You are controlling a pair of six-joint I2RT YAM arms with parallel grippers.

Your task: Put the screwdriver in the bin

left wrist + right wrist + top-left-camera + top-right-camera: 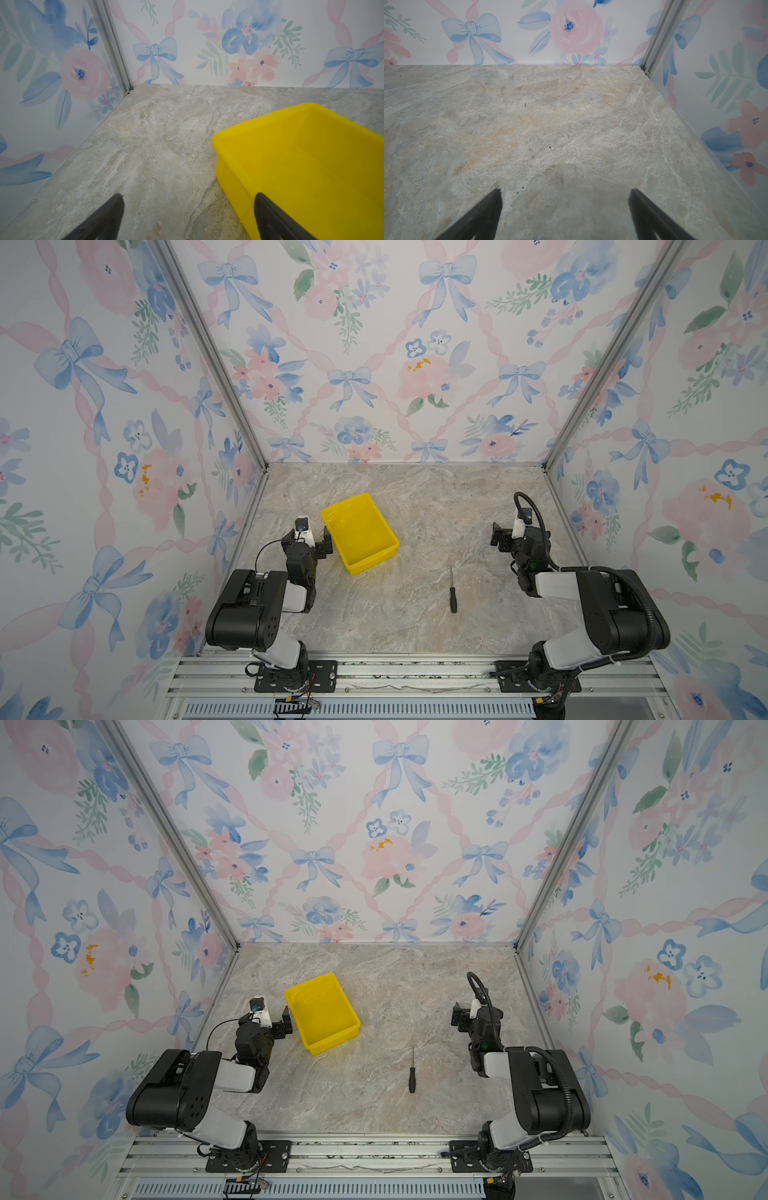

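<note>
A small black-handled screwdriver [452, 593] [412, 1075] lies flat on the marble tabletop, right of centre, with its shaft pointing toward the back wall. The yellow bin [372, 564] [332, 1042] sits left of centre, turned at an angle, with nothing inside. My left gripper [323, 542] [284, 1025] [189, 196] hovers open just left of the bin's near corner [234, 182]; one finger overlaps the bin wall in the left wrist view. My right gripper [500, 538] [459, 1017] [565, 190] is open over bare tabletop, behind and to the right of the screwdriver. Neither wrist view shows the screwdriver.
Floral wallpapered walls with aluminium corner posts [552, 460] enclose the table on three sides. An aluminium rail [415, 672] carrying both arm bases runs along the front edge. Bare marble lies between the bin and the screwdriver.
</note>
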